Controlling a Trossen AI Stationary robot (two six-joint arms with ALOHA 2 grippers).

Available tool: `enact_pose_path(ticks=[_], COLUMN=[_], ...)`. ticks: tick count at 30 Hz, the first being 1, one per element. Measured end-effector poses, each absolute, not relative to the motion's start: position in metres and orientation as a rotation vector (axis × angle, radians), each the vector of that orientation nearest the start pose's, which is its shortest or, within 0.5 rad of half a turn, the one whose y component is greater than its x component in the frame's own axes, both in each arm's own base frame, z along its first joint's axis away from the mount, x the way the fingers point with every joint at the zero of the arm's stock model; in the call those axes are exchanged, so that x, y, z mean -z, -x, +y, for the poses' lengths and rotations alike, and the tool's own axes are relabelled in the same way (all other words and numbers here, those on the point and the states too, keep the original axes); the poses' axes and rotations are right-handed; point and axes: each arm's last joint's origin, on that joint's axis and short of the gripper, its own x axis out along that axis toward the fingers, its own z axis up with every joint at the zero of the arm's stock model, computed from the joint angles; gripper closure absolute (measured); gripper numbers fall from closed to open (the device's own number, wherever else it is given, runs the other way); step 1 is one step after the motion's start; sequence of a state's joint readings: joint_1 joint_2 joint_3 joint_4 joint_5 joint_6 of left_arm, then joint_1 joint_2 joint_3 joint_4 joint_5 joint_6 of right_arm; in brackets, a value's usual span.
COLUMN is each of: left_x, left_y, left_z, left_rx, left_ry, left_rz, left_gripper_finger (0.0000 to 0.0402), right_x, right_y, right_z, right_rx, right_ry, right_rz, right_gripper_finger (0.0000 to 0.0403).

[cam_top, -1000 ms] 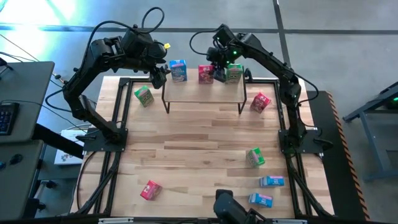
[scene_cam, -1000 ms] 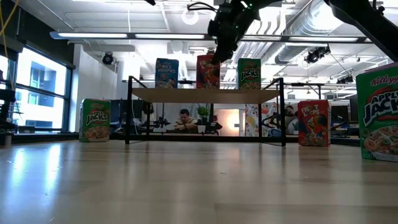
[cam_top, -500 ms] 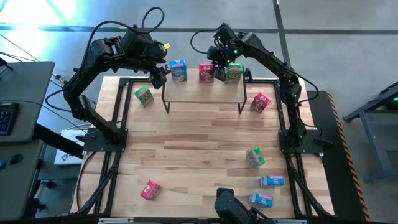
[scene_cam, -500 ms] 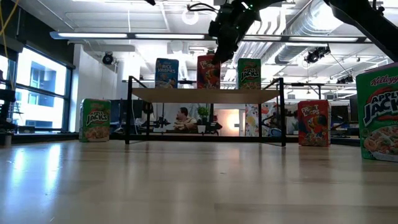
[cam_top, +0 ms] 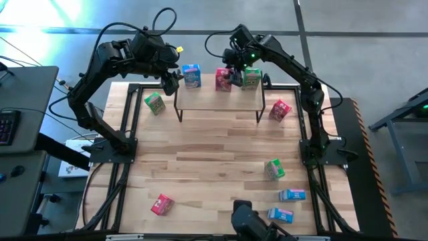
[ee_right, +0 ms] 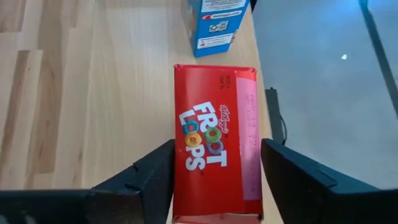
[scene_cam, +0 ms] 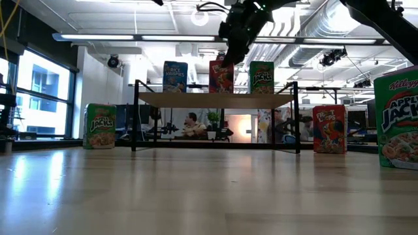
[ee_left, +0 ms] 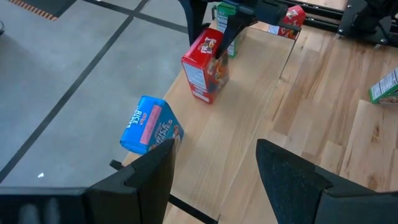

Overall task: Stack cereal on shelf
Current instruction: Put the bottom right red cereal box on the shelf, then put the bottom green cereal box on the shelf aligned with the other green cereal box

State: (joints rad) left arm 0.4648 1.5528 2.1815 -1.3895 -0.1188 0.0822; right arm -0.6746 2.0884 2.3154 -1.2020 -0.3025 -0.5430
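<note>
1. Near the camera, well short of the shelf (scene_cam: 215,99), an Apple Jacks box (scene_cam: 396,117) is cut off at the edge.
2. On the shelf, the Froot Loops box (ee_right: 216,143) stands upright between the right gripper (ee_right: 214,177)'s parted fingers; contact is unclear.
3. Beside the shelf's end, the left gripper (ee_left: 214,180) hangs part-open and empty.

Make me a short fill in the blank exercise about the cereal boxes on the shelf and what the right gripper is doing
1. The shelf holds ____ boxes.
2. The box in the middle of the shelf is ____ in colour.
3. The right gripper stands either side of the ____ box.
4. The blue box stands at the shelf end nearer the ____ arm.

Missing words: three; red; Froot Loops; left
</note>
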Motion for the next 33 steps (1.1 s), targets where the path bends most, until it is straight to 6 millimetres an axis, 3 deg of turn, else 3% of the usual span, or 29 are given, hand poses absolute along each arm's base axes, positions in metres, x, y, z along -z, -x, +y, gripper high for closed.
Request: enact_pose_path(ticks=[18,28,33], left_x=[-0.493,-0.493,-0.493], left_y=[-0.22,-0.22,-0.22], left_z=[0.114,0.114,0.114], left_rx=[-0.523,-0.523,-0.523], left_ry=[0.057,0.057,0.057], left_rz=[0.782,0.782,0.782], left_gripper_finger=[0.0186,0.0186,0.0186], right_x=[-0.367,-0.391,-0.393], right_y=[-0.34,-0.327,-0.326], right_z=[-0.26,-0.25,-0.249], right_rx=[0.084,0.12,0.132], right_ry=[0.032,0.05,0.041], right_rz=[0.922,0.876,0.874], right_gripper_finger=[0.0178,0.0178,0.0178])
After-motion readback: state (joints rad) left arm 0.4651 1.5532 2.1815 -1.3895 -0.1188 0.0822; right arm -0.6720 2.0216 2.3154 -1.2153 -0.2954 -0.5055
